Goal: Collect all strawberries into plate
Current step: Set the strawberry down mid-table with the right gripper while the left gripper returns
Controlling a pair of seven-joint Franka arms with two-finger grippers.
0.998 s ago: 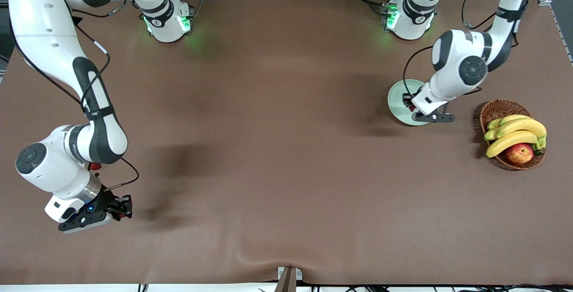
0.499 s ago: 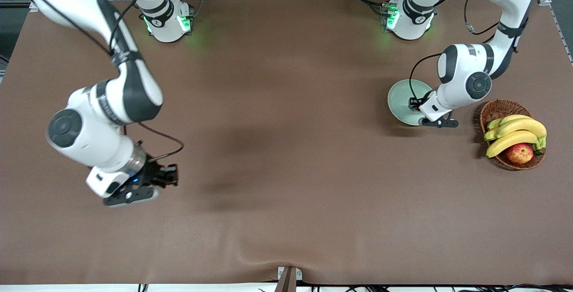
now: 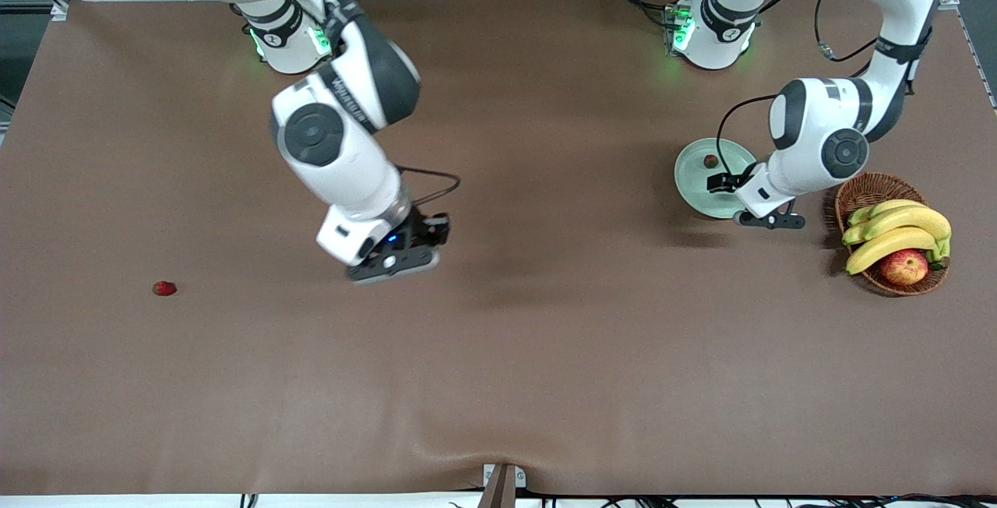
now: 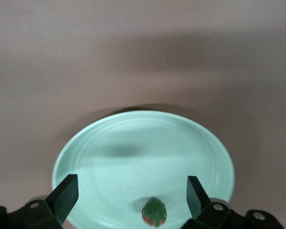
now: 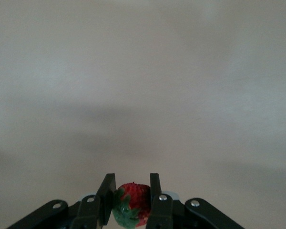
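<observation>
Front view | basket [image 3: 864, 190] beside plate [image 3: 693, 181] | 1 strawberry [image 3: 164, 287] apart

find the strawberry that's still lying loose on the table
In the front view the loose strawberry lies alone on the brown table toward the right arm's end, nearer the front camera than the plate.

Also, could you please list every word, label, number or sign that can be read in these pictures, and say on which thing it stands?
No text can be read with certainty.
Small dark markings on the right arm's white link: too small to read.
Round pale mint-green plate, small red strawberry with green cap on it, brown wicker basket, brown table cover: no markings visible.
</observation>
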